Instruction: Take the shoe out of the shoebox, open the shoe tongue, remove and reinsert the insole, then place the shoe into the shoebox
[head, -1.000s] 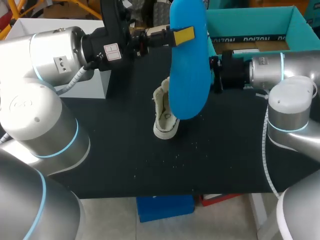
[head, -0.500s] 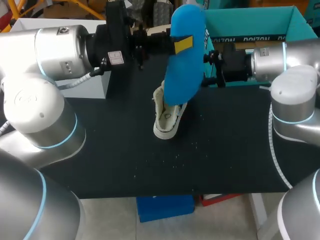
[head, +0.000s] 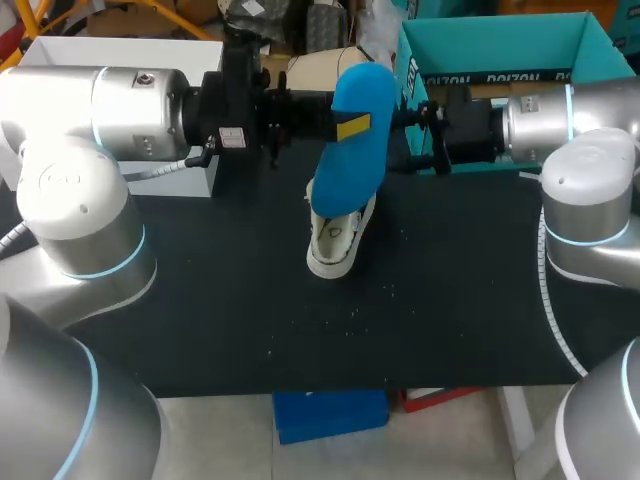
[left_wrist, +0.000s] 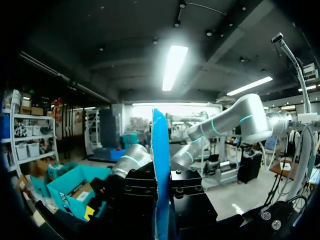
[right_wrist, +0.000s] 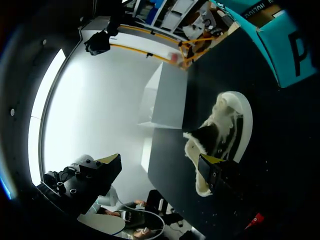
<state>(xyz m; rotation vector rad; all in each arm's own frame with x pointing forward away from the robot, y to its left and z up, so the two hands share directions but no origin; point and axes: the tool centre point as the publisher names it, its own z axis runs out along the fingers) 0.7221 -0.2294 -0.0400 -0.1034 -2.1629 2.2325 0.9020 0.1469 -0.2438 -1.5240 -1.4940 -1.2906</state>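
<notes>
The left gripper (head: 348, 127) hangs above and behind the cream canvas shoe with a white rubber sole (head: 333, 243). It is clamped on the long blue foam insole (head: 357, 92), one finger on each flat face; the left wrist view shows the insole edge-on between the black fingers. The insole hangs steeply, and its lower end is still well above the shoe's opening.

The shoe itself rests on the black table (head: 250, 300), out of the box, with its heel towards the near edge. In the right wrist view it looks tipped partly onto its side.

The step in hand is probably feeding the insole back in. To do it well, lead with the lower end and tilt the insole down towards the shoe's toe rather than pushing it straight down. Slide it along the inner floor so the foam does not buckle or catch on the tongue. Nothing holds the shoe, so a hard push could skid or roll it.

Right of the shoe and further back, the right gripper (right_wrist: 160, 165) is spread wide and empty, so it could brace the shoe. The teal cardboard shoebox (head: 500, 45) stands behind and to the right of the shoe.
</notes>
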